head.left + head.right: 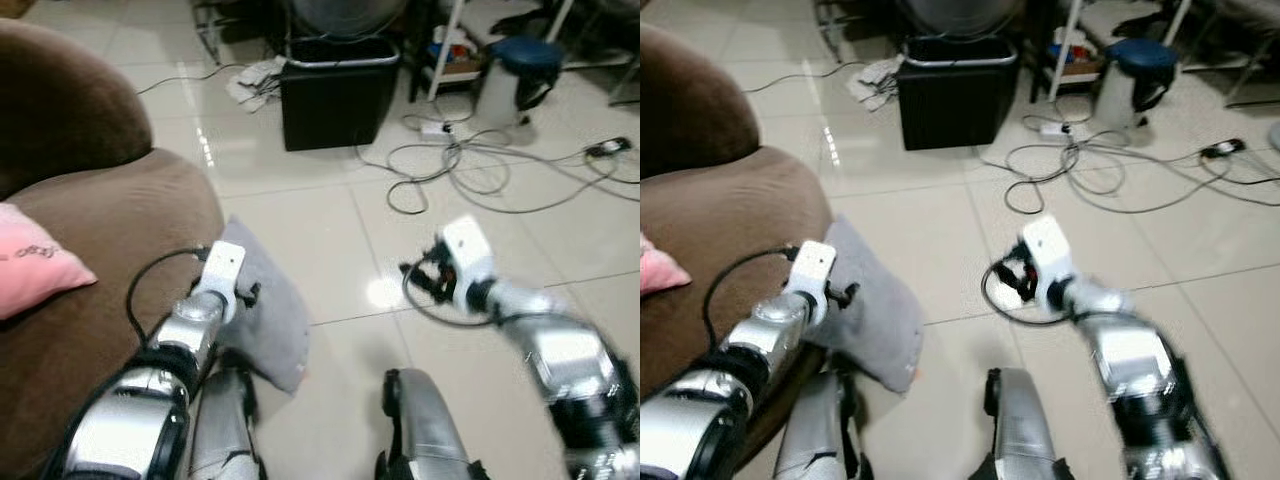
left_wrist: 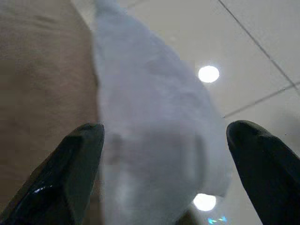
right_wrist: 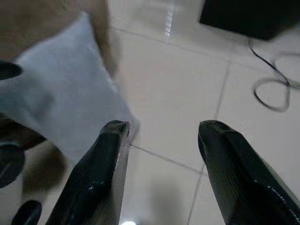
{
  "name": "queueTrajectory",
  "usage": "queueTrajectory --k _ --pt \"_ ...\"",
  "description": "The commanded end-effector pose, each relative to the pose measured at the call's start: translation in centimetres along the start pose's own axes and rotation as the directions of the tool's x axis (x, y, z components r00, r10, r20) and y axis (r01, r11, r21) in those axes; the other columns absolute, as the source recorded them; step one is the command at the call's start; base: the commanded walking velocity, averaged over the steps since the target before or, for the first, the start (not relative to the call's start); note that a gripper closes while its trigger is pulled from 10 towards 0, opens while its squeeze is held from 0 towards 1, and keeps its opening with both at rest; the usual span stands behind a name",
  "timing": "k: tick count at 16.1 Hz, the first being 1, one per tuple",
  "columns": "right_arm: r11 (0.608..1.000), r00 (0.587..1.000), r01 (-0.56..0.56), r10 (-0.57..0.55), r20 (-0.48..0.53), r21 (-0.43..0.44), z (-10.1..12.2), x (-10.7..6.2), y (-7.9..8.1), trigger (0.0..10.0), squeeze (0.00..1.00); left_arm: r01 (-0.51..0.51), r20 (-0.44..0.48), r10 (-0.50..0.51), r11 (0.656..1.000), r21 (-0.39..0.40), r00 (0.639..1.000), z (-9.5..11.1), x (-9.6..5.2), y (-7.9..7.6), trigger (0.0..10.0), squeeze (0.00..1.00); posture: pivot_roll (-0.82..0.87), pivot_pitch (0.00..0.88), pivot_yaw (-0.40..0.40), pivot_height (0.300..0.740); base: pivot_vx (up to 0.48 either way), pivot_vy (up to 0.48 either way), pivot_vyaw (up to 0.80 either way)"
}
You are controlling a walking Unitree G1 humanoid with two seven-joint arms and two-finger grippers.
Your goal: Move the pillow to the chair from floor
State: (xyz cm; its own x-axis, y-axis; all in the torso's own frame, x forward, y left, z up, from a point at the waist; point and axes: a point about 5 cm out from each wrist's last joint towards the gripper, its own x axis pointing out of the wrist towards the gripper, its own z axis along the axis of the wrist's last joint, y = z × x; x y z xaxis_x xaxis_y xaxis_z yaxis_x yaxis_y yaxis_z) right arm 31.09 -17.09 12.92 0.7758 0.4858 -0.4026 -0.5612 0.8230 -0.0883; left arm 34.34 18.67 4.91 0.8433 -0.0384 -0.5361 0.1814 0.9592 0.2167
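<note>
A grey pillow (image 1: 272, 312) stands on the tiled floor, leaning against the front of the brown chair (image 1: 110, 230). My left gripper (image 2: 164, 136) is open and right at the pillow (image 2: 154, 126), one black finger (image 2: 75, 159) on the chair side and the other on the floor side. In the left eye view that arm's white wrist block (image 1: 224, 266) sits at the pillow's top edge. My right gripper (image 3: 161, 129) is open and holds nothing, hovering over bare tiles to the right of the pillow (image 3: 61, 103); it also shows in the right eye view (image 1: 1012, 275).
A pink cushion (image 1: 30, 260) lies on the chair seat. A black box (image 1: 338, 95) stands ahead on the floor, with tangled cables (image 1: 470, 165) to its right, a white bin with a blue lid (image 1: 515, 75) and a crumpled cloth (image 1: 255, 80).
</note>
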Motion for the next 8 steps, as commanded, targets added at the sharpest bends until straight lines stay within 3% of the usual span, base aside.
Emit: queueTrajectory --k 1,3,5,8 --pt "0.998 0.997 -0.064 0.064 -0.030 0.018 -0.3 0.1 -0.1 10.0 0.00 -0.019 0.017 0.018 1.000 0.018 1.000 1.3 0.1 0.5 10.0 1.00 -0.03 0.110 0.020 0.550 0.000 0.000 0.00" --pt "0.995 0.993 -0.099 0.100 -0.067 0.018 -0.3 0.5 -0.4 10.0 0.00 -0.060 0.011 0.060 0.998 -0.026 0.998 2.2 0.1 1.5 10.0 1.00 -0.01 0.101 0.037 0.550 0.000 0.000 0.00" --pt "0.991 0.985 -0.134 0.134 -0.112 0.010 -1.0 0.7 -0.1 10.0 0.00 -0.051 -0.012 0.049 0.981 -0.186 0.999 2.2 0.2 1.5 10.0 1.00 -0.01 0.103 0.035 0.550 0.000 0.000 0.00" --pt "0.978 0.974 -0.208 0.209 -0.088 0.013 -1.1 0.8 1.0 10.0 0.00 -0.112 -0.064 0.102 0.977 -0.184 0.993 1.0 0.0 2.1 10.0 1.00 -0.02 0.123 0.020 0.550 0.000 0.000 0.00"
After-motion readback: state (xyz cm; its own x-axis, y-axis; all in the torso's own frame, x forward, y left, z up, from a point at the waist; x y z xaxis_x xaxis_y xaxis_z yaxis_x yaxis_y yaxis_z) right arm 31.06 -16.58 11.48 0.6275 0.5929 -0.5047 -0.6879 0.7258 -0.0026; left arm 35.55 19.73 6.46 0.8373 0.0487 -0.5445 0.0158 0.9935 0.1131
